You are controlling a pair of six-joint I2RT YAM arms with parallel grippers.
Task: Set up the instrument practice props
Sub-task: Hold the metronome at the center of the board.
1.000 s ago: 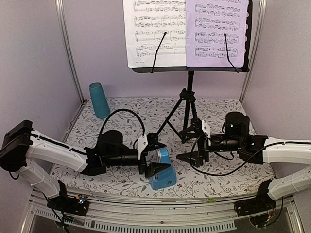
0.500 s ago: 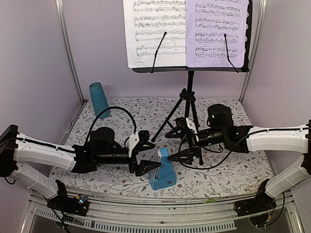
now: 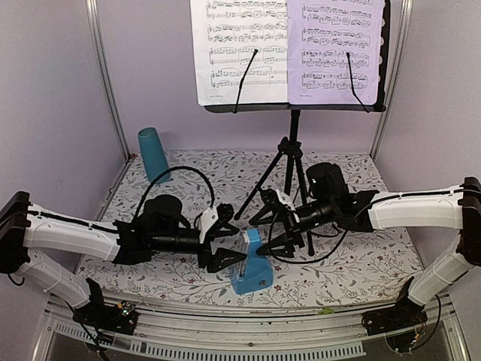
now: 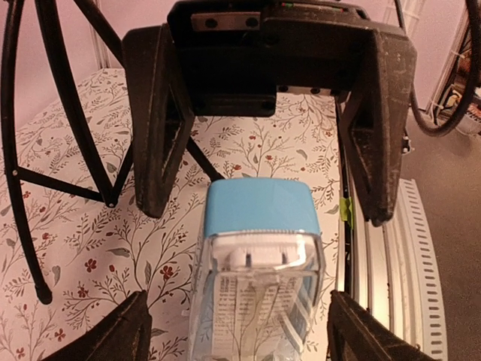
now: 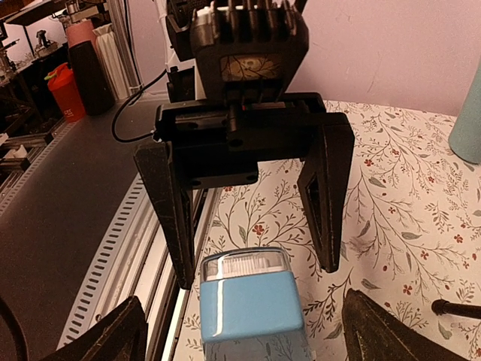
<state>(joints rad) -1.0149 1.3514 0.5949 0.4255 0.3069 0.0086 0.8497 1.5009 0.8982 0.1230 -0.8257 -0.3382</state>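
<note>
Desk: floral desk [image 3: 188, 174], small blue pyramid metronome [image 3: 253, 269] near front edge.
Change: right claw [image 3: 266, 230] moved closer.
Pose: left claw [image 3: 230, 245] and right claw spread, flanking it.

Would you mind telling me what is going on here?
Both arms meet at the blue metronome near the front edge of the table. The left gripper and right gripper face each other, jaws open, fingers on either side of it, neither gripping. The music stand behind already holds the white page and lavender page.
</note>
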